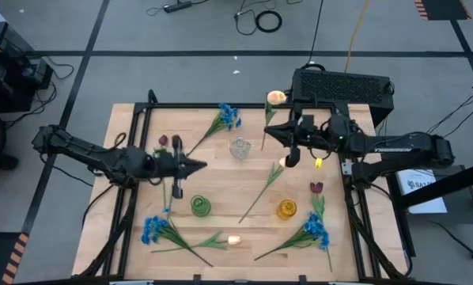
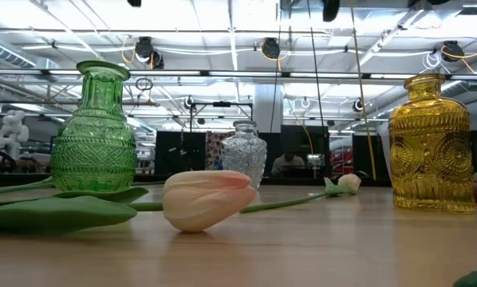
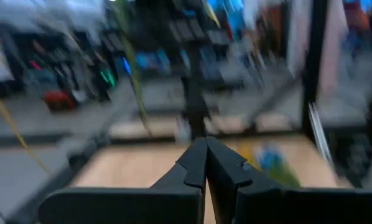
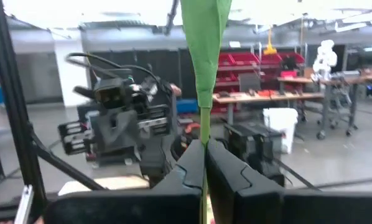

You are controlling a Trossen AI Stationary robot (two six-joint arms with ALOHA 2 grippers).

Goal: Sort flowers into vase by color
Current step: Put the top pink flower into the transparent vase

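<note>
1. The surface point(image 2: 318, 239) is pale wood with a smooth, faintly shiny finish.
2. The green vase point(image 2: 93, 131), clear vase point(image 2: 244, 153) and amber vase point(image 2: 431, 143) are glossy pressed glass with raised patterns.
3. The peach tulip point(image 2: 206, 199) looks like soft matt fabric.
4. The right pincer point(image 4: 204, 163) looks like matt black plastic.

Grey floor point(image 1: 181, 36), black cables point(image 1: 260, 20), red bins point(image 4: 248, 65), ceiling lights point(image 2: 222, 16)

Overhead: a light wooden counter point(image 1: 134, 127) holds scattered blue, cream and dark red artificial flowers point(image 1: 225, 118) around a green glass vase point(image 1: 200, 207), clear glass vase point(image 1: 240, 148) and amber glass vase point(image 1: 287, 209).
</note>
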